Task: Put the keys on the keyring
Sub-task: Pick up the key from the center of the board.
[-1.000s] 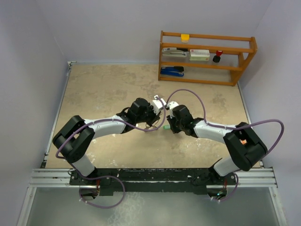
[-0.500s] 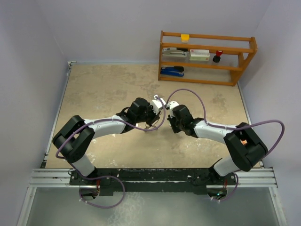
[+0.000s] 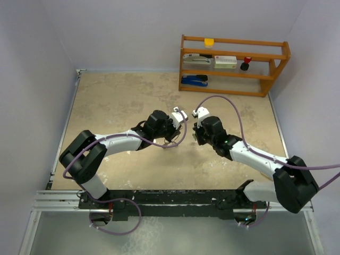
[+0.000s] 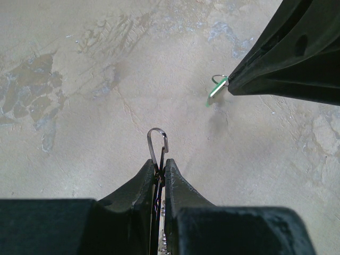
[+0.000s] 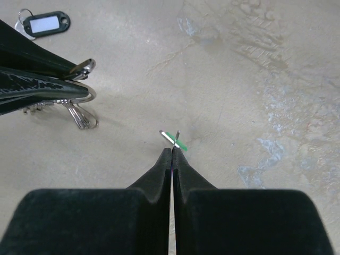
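On the left gripper I see jaws pinching the thin silver wire keyring, while the right gripper jaws pinch a tiny green-headed key.

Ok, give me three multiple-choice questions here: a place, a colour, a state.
1. In the right wrist view, the black key tag lies: A top left; B bottom right; C centre.
2. The key in the right gripper has a head that is: A red; B green; C blue.
3. The left gripper is: A wide open; B shut on the keyring; C shut empty.
1 A, it sits in that corner. 2 B, green shows at the gripper's tip. 3 B, wire pokes from the closed jaws.
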`<state>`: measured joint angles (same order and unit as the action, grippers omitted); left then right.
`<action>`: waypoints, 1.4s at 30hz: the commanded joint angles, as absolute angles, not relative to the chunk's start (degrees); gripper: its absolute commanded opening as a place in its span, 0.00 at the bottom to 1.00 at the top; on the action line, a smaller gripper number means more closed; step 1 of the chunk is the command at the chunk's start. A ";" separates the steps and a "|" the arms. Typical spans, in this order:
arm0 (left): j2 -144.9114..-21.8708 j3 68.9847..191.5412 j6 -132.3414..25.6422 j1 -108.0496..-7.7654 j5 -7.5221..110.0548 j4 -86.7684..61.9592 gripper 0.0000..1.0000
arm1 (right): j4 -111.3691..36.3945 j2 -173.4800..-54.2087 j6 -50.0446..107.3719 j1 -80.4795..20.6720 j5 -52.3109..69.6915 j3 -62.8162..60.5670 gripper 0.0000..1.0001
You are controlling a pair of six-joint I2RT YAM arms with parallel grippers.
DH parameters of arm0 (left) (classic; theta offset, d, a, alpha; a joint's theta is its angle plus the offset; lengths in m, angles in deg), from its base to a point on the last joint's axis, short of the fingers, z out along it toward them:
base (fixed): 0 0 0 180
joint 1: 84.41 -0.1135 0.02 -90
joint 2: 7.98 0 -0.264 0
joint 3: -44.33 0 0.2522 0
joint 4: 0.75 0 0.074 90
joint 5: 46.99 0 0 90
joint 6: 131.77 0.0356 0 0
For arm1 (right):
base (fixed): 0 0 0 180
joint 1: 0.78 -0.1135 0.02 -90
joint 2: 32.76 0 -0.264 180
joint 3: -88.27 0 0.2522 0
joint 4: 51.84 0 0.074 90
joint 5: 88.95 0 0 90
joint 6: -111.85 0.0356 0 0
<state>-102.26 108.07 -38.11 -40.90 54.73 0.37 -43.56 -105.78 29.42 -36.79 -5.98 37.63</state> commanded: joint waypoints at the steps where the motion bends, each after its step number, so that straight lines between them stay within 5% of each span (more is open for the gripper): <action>1: -100.53 108.11 -37.72 -41.34 54.97 1.82 0.00 | -44.56 -102.77 30.12 -37.07 -7.03 38.07 0.00; 19: -98.36 107.99 -37.90 -41.35 55.29 2.10 0.00 | -60.74 -93.26 24.48 -36.99 3.74 48.05 0.00; 42: -96.73 107.68 -35.49 -41.17 57.62 -0.66 0.00 | -68.02 -98.88 16.77 -37.08 17.17 45.68 0.00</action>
